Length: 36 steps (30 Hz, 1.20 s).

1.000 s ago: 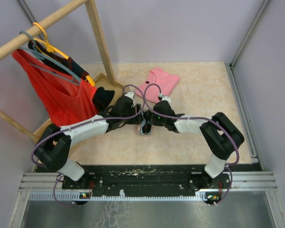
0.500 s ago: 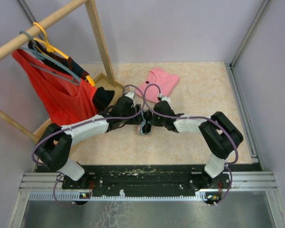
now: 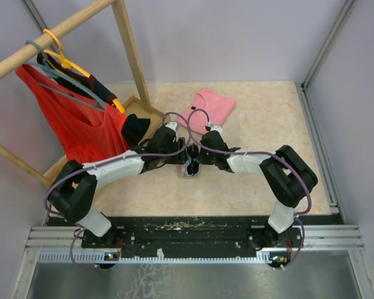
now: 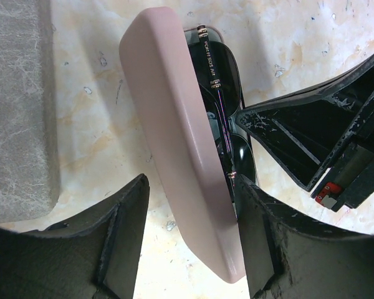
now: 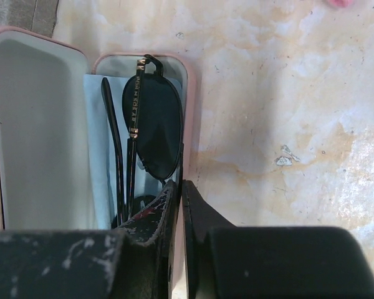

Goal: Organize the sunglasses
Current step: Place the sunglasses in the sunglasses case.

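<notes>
A pair of dark wire-framed sunglasses point(image 5: 153, 124) lies folded on a light-blue cloth point(image 5: 100, 156) inside an open pink case point(image 5: 37, 124). My right gripper point(image 5: 179, 184) is shut on the thin right wall of the case's base, one finger inside beside the lens and one outside. In the left wrist view the raised pink lid point(image 4: 174, 137) stands between the fingers of my left gripper point(image 4: 190, 187), which is open: the right finger is against the lid and the left finger stands clear. The sunglasses point(image 4: 221, 81) show behind the lid. From above, both grippers meet at the case point(image 3: 191, 165).
A grey case point(image 4: 19, 106) lies just left of the pink one. A pink garment point(image 3: 209, 106) lies behind the grippers. At the left stand a wooden rack point(image 3: 131, 50), a hanging red garment point(image 3: 75, 121) and a black cloth point(image 3: 135, 128).
My right gripper's fingers have come together on the case wall. The left gripper has narrowed slightly around the lid. Both arms have hardly moved.
</notes>
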Available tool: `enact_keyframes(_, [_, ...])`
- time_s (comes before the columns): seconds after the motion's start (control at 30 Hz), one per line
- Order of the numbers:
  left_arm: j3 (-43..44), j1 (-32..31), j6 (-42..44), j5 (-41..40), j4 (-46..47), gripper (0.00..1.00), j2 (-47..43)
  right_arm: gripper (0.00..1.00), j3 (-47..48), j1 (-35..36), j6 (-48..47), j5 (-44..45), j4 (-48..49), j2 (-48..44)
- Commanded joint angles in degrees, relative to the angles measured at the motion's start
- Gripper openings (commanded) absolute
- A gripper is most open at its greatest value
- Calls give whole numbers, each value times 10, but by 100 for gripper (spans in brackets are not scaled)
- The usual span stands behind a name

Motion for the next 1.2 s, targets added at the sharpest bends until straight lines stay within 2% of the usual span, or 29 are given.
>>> enact_keyframes(0.0, [17,1,2,10,14,63,5,8,29,7,-18,4,13,-2])
enact_keyframes(0.43, [12,1,3,5,11,59,3,9,50,18,-32,17,-18,22])
enact_keyframes(0.67, [5,1,3,0,10,49,1,16,51,20,-35,15,-22,23])
enact_keyframes(0.93, [4,1,4,-1,11,46,1,23,56,20,-38,13,-24,29])
enact_keyframes(1.17, [1,1,11,21,28,43,2,25,66,22,-41,8,-28,37])
